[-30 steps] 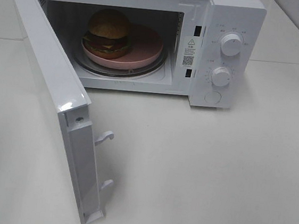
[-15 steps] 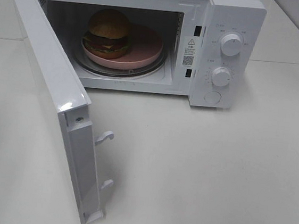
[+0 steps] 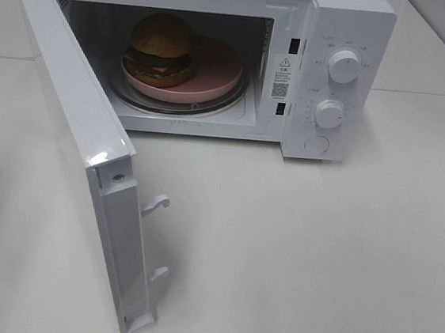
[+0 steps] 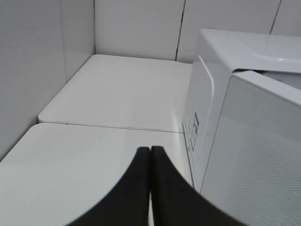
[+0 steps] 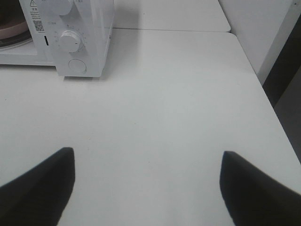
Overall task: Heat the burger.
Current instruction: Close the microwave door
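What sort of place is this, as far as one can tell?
Probably a kitchen-style test bench: a white microwave with its door open, a burger on a pink plate inside, plain white tables and tiled walls around.
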`<state>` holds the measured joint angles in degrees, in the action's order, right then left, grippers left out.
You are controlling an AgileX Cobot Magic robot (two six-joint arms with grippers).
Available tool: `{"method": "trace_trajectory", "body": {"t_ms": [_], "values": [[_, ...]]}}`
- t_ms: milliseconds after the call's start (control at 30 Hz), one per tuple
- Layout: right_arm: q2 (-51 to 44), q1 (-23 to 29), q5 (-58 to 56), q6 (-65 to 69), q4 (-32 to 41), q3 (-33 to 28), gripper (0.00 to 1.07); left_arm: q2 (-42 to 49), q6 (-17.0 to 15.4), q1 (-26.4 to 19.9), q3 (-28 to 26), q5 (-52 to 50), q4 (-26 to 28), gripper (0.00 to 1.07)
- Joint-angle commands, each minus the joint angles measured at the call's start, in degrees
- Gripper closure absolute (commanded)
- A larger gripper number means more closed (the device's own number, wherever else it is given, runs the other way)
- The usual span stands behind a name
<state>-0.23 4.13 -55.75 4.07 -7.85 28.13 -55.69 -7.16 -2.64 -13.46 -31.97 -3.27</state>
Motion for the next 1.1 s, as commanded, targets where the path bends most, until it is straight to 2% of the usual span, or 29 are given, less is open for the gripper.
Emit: {"method": "trace_trajectory", "body": {"t_ms": [33,100,133,267,500,533,700,1100], "values": [[-2.01,-0.29,0.63,-0.80,0.06,-0.06,0.31,-6.36,-3.32,-0.17,0.17,-7.62,-8.42,1.07],[-2.01,-0.29,0.63,-0.80,0.06,-0.06,0.31,-7.68,-3.67,-0.17,0.17,-8.82,-9.85,1.07],[-2.01,-0.29,0.63,-0.80,0.06,-0.06,0.31,-10.08,-5.04,-0.17,0.06,-10.31,-11.86,1.07],[-2.01,-0.29,0.63,-0.80,0.06,-0.06,0.31,-14.90,-7.22,0.17,-0.11,-14.61,-13.69,1.07],[-2.01,-0.29,0.63,-0.80,0.06,-0.06,0.31,-22.17,-6.70,4.35,-0.69,-20.45,-13.81,1.07],[-2.01,-0.29,0.63,-0.80,0.06,-0.06,0.31,-24.58,-5.96,6.36,-1.83,-20.40,-13.81,1.07],[-2.01,-0.29,0.63,-0.80,0.06,-0.06,0.31,-28.99,-4.18,10.31,-5.27,-20.40,-12.72,1.07],[-2.01,-0.29,0.63,-0.80,0.06,-0.06,0.31,-34.55,-4.30,14.15,-10.83,-20.40,-12.03,1.07]]}}
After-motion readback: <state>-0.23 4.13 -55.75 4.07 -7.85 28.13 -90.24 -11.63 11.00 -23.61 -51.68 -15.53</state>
